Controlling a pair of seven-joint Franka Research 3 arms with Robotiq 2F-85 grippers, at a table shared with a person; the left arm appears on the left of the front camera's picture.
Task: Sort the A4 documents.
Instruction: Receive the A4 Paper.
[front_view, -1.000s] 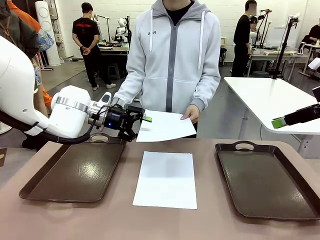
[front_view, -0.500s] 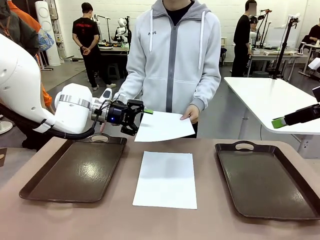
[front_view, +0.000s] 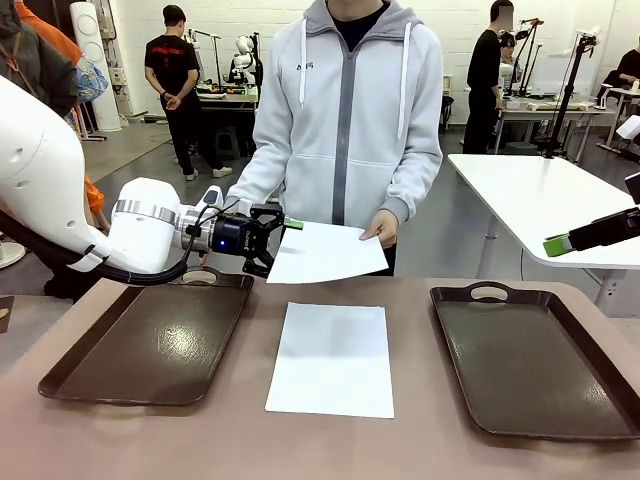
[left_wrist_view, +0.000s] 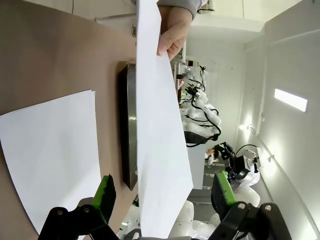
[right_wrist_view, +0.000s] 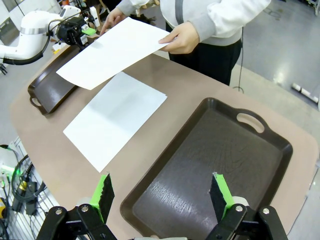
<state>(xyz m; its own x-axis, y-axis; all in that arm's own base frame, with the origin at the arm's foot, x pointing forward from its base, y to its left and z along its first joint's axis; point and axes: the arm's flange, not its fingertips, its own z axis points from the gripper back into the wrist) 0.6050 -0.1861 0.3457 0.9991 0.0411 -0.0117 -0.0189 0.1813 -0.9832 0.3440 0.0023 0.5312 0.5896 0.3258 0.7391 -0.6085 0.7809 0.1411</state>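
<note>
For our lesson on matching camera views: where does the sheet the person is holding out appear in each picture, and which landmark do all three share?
Front view: held sheet at centre, over the far edge of the table.
Left wrist view: held sheet runs top to bottom through the middle.
Right wrist view: held sheet at upper left.
Shared landmark: the flat sheet lying on the table.

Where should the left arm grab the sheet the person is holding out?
The free edge on the robot's left, away from the person's hand. The held sheet lies roughly flat above the table, so come in sideways from the left, one of the jaws above it and one below. The open left gripper straddles that edge.
</note>
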